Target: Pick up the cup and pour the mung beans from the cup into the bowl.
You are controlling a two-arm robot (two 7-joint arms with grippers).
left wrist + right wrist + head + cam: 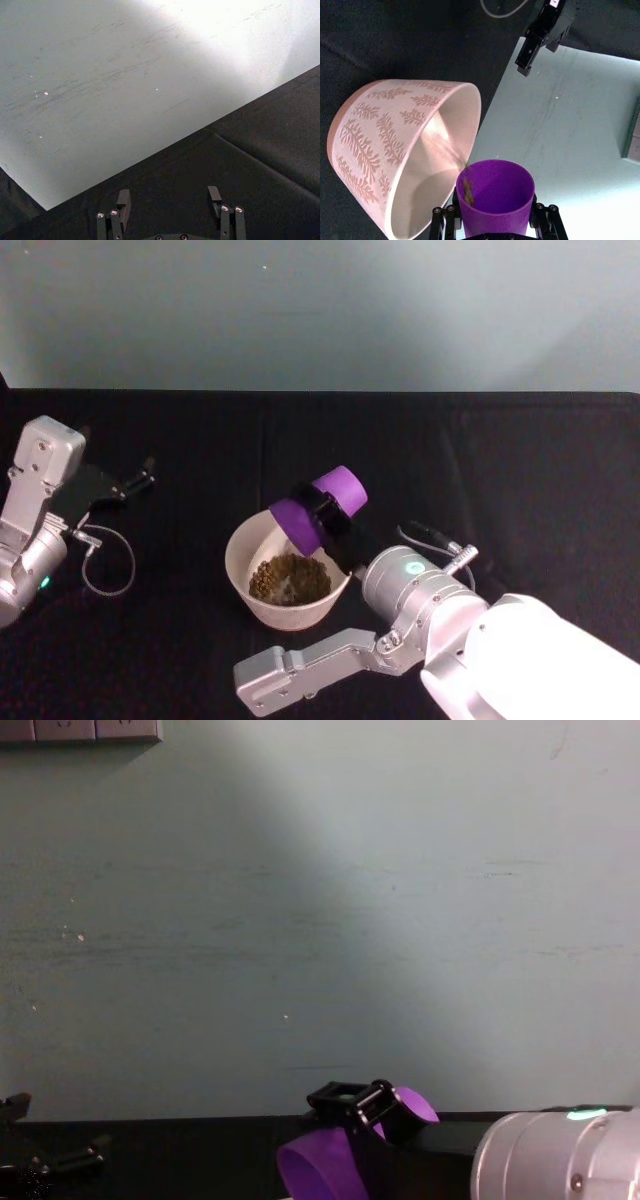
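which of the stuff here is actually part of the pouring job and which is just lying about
Part of the job: the cup, tipped over the bowl; the mung beans in the bowl; the right gripper, jaws shut on the cup.
Just there: the left gripper, open, off to the left; the cable loop beside it; the black tablecloth.

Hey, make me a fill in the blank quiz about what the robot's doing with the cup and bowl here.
1. The right gripper holds the ___ cup tipped over the bowl.
2. A heap of mung beans lies inside the ___.
3. The left gripper, off to the left, holds nothing and is ___.
Missing words: purple; bowl; open.
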